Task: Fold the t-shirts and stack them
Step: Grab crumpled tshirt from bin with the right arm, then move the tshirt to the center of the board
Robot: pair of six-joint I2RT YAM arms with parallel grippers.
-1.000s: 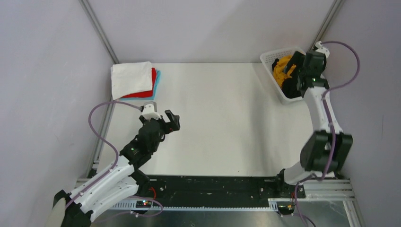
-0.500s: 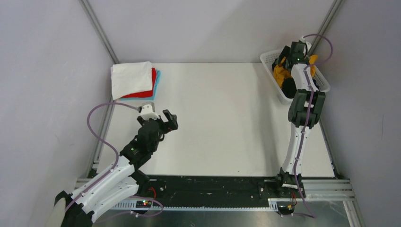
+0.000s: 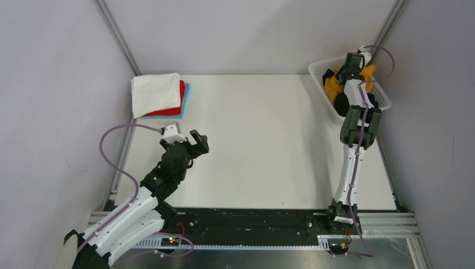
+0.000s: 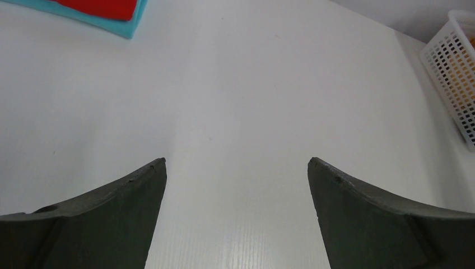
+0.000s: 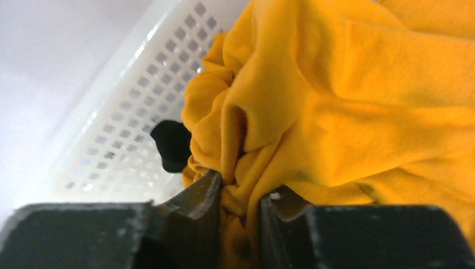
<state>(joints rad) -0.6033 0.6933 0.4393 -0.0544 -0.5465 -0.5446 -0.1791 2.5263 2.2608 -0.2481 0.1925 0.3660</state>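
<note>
Far-right corner: my right gripper [image 5: 243, 188] pinches the crumpled mustard-yellow cotton t-shirt [image 5: 347, 112], seen from its wrist and from above.
Left gripper [image 4: 236, 161]: jaws spread, above the white table [image 4: 252, 84].

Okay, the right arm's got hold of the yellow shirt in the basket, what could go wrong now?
The right gripper pinches only a small fold of the mustard-yellow t-shirt, so it may slip on lifting. The black t-shirt lies against it and could get dragged out too. The bunched cloth might snag the basket and tip it.
</note>
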